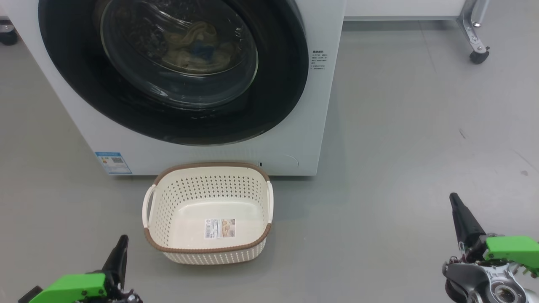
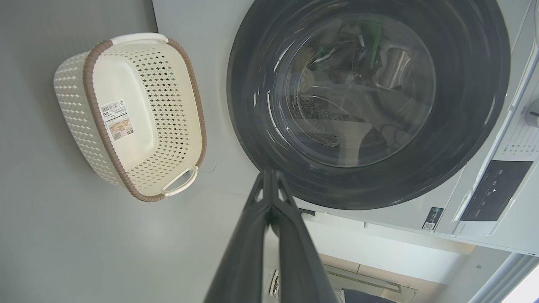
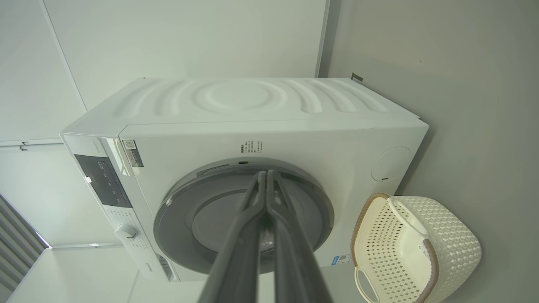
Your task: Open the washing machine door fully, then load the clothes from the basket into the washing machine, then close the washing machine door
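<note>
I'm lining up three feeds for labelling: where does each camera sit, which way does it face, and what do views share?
Head view: on the head, facing forward and down at the closed door and empty basket; left gripper lower left, right gripper lower right.
Left wrist view: on the left wrist, facing the door's glass along the shut left gripper.
Right wrist view: on the right wrist, facing the washing machine's front and top along the shut right gripper.
Shared: all three show door and basket.

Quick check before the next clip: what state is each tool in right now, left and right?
Dark two-fingered left tool: closed, holding nothing.
Dark two-fingered right tool: closed, holding nothing.
</note>
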{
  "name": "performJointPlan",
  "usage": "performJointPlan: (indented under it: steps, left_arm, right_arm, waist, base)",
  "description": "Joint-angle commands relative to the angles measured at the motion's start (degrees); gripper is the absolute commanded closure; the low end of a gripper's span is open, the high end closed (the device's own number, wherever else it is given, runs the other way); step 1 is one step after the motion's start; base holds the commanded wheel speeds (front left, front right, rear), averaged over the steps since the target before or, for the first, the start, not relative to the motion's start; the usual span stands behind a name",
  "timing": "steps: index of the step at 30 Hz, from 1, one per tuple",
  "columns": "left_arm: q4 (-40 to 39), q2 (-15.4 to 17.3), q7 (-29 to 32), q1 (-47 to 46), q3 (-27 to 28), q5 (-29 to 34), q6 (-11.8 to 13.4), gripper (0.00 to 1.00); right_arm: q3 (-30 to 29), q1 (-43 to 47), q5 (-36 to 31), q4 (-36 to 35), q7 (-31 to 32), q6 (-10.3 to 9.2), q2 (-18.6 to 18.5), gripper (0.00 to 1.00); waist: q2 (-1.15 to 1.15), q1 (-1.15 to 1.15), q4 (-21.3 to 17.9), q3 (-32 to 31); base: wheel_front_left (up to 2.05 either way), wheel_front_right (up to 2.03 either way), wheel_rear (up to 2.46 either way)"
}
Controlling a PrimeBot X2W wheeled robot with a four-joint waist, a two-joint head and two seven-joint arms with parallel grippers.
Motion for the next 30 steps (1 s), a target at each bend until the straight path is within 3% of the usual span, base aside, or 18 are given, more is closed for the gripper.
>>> performJointPlan:
  steps: [1,30]
  left_arm:
    - [-2.1,0.4,0.7,-2.9,2.5,-1.7,-0.4,1.0]
    - [-2.1,0.3,0.9,-2.9,2.8,-1.9,-0.4,1.0]
  right_arm:
    - [0.9,-3.7,2.0,-1.4,0.7,-0.16,-1.4,1.0]
    - [0.4,-3.8,1.9,-1.3,1.1,-0.16,-1.1,1.0]
  waist:
    - [0.0,0.0,-0.1,0.0]
    - [0.0,0.0,-0.1,0.0]
  base:
    - [0.0,0.0,0.0]
    - [0.0,0.0,0.0]
